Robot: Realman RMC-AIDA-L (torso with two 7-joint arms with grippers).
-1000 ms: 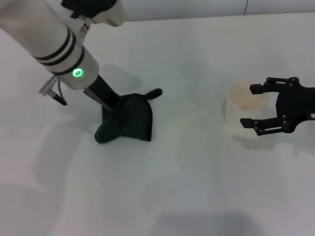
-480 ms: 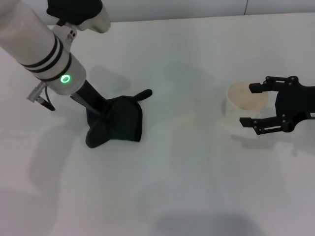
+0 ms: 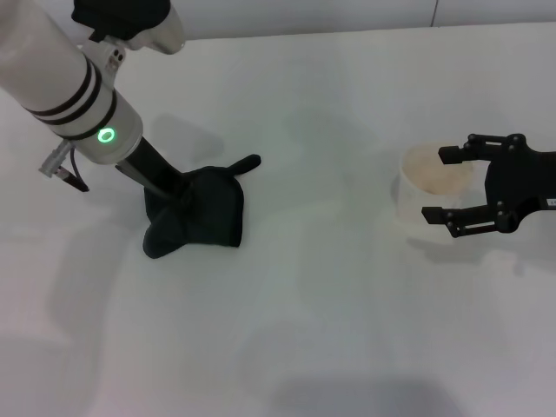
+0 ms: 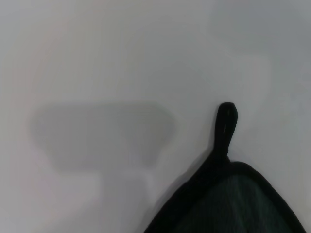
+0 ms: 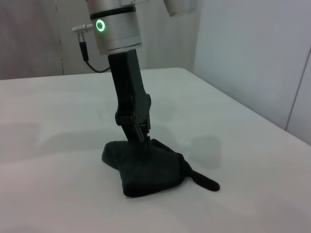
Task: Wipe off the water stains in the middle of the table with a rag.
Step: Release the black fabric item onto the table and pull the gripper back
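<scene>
Head view: we see the left gripper (image 3: 180, 198) pinching the rag (image 3: 198, 221) on the desk (image 3: 330, 304). Well right of the rag, the right gripper (image 3: 439, 184) gapes above a cup (image 3: 426, 182), inside amber-tinged.
Left wrist: rag corner loop (image 4: 226, 121).
Right wrist: left gripper clamped on rag.

A broad white surface (image 3: 347, 330) fills the scene under soft, even light that casts faint grey shadows. At 12 o'clock, pale wall panels (image 5: 252, 53) rise behind its far edge.
</scene>
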